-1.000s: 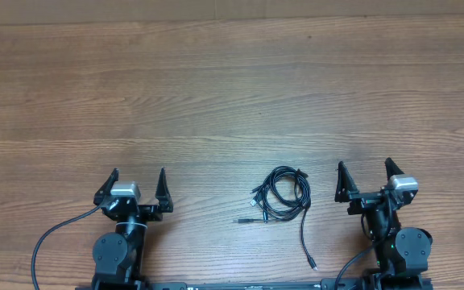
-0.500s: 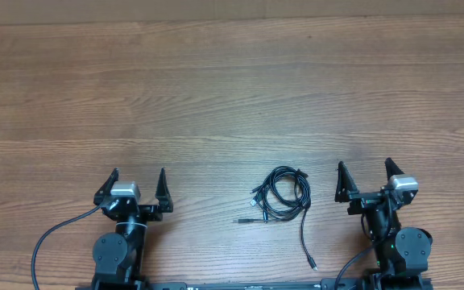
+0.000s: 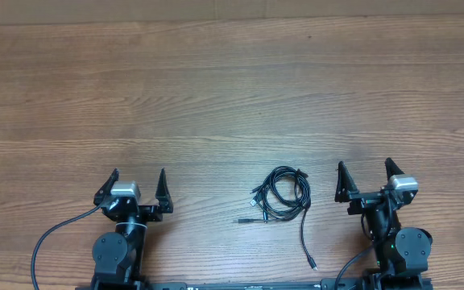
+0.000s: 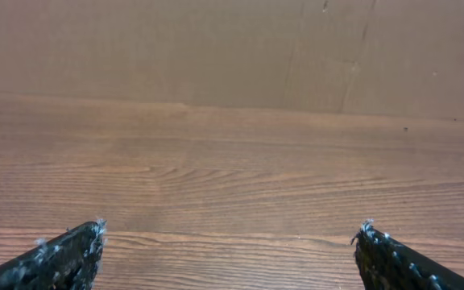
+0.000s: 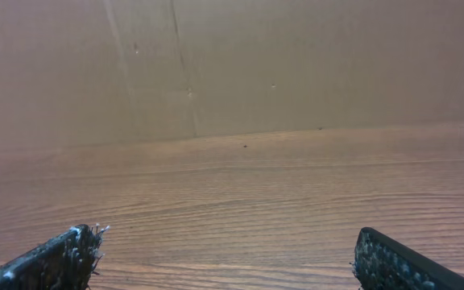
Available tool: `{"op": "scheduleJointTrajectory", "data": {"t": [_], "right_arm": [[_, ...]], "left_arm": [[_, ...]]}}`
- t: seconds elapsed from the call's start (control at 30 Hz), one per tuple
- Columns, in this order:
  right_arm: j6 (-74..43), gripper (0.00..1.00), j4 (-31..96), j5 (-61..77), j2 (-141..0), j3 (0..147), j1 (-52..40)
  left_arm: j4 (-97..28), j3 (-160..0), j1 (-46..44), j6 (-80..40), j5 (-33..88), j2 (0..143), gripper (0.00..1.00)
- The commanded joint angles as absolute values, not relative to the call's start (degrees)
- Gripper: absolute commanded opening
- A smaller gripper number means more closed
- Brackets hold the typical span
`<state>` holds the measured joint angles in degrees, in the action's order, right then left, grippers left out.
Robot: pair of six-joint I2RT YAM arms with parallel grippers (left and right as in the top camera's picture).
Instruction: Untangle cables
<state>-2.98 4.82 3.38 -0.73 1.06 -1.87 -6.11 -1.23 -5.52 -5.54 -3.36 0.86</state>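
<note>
Nothing readable from where I stand: no lettering, label, brand mark or number shows on the tabletop (image 3: 232,89), the cables (image 3: 280,195) or the brown wall (image 4: 176,48) behind it.

Tiny, unreadable crossings among cables (image 3: 264,200)

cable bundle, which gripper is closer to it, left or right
Right. The right gripper sits close beside the cable bundle; the left gripper is farther off on its other side. Both open, neither touching it.
</note>
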Motion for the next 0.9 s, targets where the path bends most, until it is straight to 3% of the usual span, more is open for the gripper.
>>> {"op": "scheduleJointTrajectory", "data": {"t": [0.0,0.87], "right_arm": [[-2.9,1.00,4.7,2.6,-0.2,0.5,-1.8],[-2.9,1.00,4.7,2.6,-0.2,0.5,-1.8]], "left_arm": [[-7.7,-3.1,-5.2,-4.7,-3.1,0.4,1.00],[-15.9,-8.6,-5.2,-4.7,-1.7,0.4,1.00]]}}
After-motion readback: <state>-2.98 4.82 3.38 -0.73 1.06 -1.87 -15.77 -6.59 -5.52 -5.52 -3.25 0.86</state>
